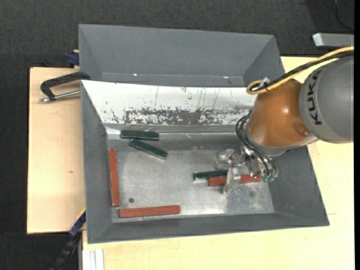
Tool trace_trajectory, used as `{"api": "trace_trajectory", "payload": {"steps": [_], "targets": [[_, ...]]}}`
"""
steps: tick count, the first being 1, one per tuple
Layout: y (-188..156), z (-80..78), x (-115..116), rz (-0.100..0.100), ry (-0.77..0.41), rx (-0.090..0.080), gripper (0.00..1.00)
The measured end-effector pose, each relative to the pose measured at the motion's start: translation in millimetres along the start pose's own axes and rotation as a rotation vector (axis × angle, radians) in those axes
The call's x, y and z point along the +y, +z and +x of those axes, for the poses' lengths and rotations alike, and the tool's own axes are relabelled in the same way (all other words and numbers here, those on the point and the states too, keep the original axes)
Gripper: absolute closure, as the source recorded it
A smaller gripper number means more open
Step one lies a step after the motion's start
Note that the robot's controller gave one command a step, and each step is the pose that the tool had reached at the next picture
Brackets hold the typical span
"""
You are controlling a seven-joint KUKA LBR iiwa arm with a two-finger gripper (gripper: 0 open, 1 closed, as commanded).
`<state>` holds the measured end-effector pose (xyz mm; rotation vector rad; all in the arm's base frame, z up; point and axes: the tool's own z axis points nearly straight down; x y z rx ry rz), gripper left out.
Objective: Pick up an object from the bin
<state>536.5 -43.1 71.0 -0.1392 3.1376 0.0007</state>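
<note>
The gripper (232,176) is low over the floor of the bin (174,52), at about 3 o'clock of that floor, and sits right on a red bar (216,180) that lies flat across its path. Red shows on both its 9 o'clock and 3 o'clock sides, probably one bar passing beneath it, though the wrist hardware hides the middle. Whether the claw is open or closed on the bar cannot be told from here. A short dark green bar (201,176) lies against the red one's 9 o'clock end, seemingly touching. That is the main hazard: a closing grip may catch both, or nudge the green one so the red bar twists out. A hold off the bar's middle could let it tip and slip on lifting. The other bars, two green (147,148) toward 10 o'clock and red ones at 9 (114,176) and 7 (149,211), lie well apart and pose no trouble.
</note>
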Motion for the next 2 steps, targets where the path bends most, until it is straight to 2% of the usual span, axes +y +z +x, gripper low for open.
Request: {"api": "trace_trajectory", "payload": {"steps": [1, 2], "targets": [[0, 0.0, 0, 0.0, 0.0, 0.0, 1.0], [-155, 4.2, -29, 0.001, -0.016, -0.005, 1.0]]}}
